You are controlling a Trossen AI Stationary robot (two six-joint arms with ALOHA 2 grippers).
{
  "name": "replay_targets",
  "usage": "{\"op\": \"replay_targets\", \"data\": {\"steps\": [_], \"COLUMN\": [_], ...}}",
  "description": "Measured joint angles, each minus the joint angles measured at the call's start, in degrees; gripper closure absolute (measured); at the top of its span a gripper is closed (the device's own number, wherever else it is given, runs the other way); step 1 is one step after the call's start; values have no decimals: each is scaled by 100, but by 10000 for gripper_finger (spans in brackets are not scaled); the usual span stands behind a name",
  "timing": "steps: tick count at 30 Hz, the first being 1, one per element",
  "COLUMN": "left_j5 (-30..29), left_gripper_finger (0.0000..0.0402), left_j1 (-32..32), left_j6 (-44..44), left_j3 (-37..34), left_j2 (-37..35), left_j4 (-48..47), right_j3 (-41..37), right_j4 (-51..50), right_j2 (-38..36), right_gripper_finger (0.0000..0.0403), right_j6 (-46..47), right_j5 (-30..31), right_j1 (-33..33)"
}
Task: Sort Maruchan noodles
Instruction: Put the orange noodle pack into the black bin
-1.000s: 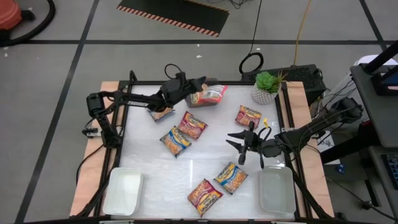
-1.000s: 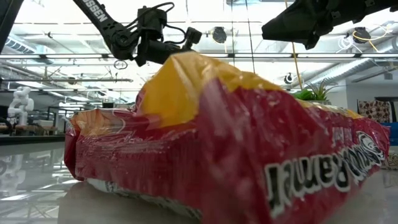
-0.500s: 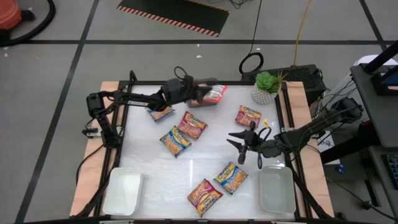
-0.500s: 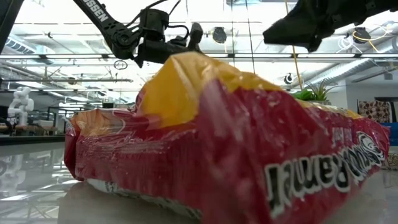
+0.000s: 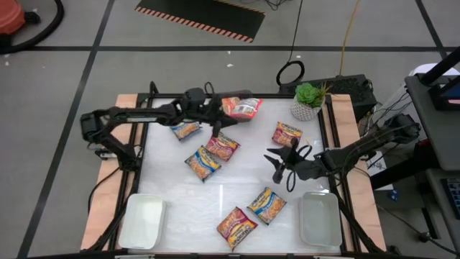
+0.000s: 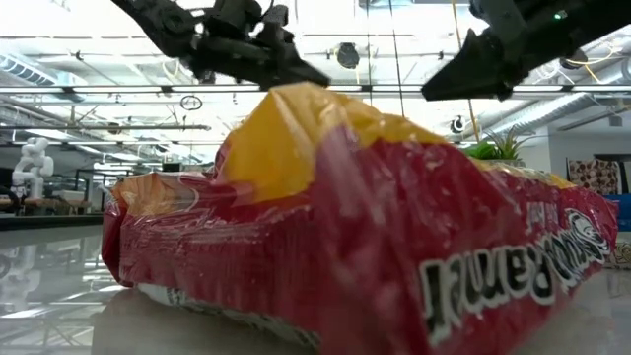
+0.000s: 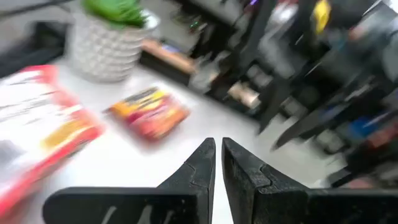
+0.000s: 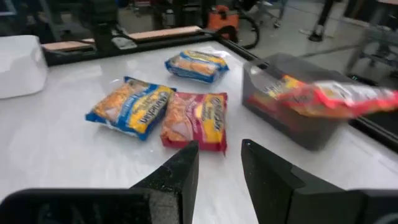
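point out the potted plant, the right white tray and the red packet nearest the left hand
potted plant [image 5: 307, 101], high view, on its white pot
right white tray [image 5: 319, 220], high view, on its bare floor
red packet [image 5: 223, 144], high view, on its middle
left hand [image 5: 215, 131], high view, between its fingertips

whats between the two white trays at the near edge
In the high view, one red noodle packet and one yellow-and-blue one lie between the left tray and the right tray; the rest of that stretch is bare table.

Bright, even overhead light; my left wrist cam is smeared.
Soft shadows on the glossy white tabletop [image 5: 237, 183]. Low cam blown out by ceiling windows, crinkled red plastic noodle packet [image 6: 375, 227] fills the frame. My left wrist view has motion blur across everything beyond my fingers.
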Motion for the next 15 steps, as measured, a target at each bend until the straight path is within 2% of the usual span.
{"op": "replay_targets", "data": {"steps": [4, 6, 8, 13, 15], "left_j5": [-765, -1059, -1302, -1688, -1858], "left_gripper_finger": [369, 369, 369, 369, 369], "left_j1": [-4, -21, -38, -67, -30], "left_j6": [783, 895, 909, 965, 895], "left_j3": [-23, -191, -420, -1266, -1566], "left_j2": [-585, -810, -994, -1207, -1224], "left_j4": [-1101, -1240, -1186, -768, -323], "right_j3": [19, 78, 135, 700, 1085], "right_j4": [464, 460, 460, 397, 89], "right_j2": [22, 128, 232, 655, 936], "right_gripper_finger": [289, 289, 289, 289, 289], "right_j6": [-1206, -1891, -2471, -3370, -3880], "right_j5": [-380, -392, -712, -2090, -2316], "right_j1": [-533, -861, -1236, -2225, -2501]}}
